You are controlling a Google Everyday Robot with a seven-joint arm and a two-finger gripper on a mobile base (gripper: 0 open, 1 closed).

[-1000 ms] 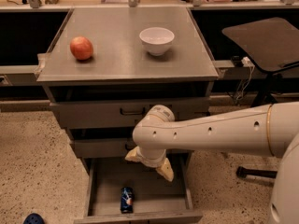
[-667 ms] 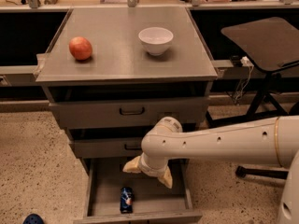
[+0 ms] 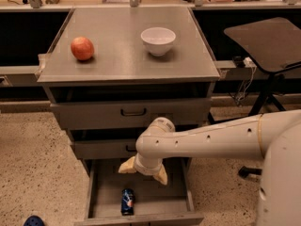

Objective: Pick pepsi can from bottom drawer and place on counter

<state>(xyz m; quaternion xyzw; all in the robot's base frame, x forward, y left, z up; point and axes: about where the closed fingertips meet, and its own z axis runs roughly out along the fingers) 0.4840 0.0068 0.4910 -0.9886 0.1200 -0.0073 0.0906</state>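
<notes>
The pepsi can point(image 3: 127, 201) lies on its side on the grey floor of the open bottom drawer point(image 3: 162, 200), near the front left. My gripper point(image 3: 143, 172) hangs over the drawer from the white arm that reaches in from the right. It is above and a little right of the can, and not touching it. Its two tan fingers point(image 3: 161, 174) are spread apart and hold nothing. The counter point(image 3: 122, 55) is the grey cabinet top above the drawers.
A red apple point(image 3: 82, 48) and a white bowl point(image 3: 158, 41) sit on the counter. Two upper drawers with black handles point(image 3: 133, 112) are shut. A dark side table point(image 3: 270, 41) on a stand is at the right. A blue object point(image 3: 34, 220) lies on the floor at bottom left.
The arm has moved lower and a little left, so the gripper now sits over the open drawer, closer to the can. The can has not moved.
</notes>
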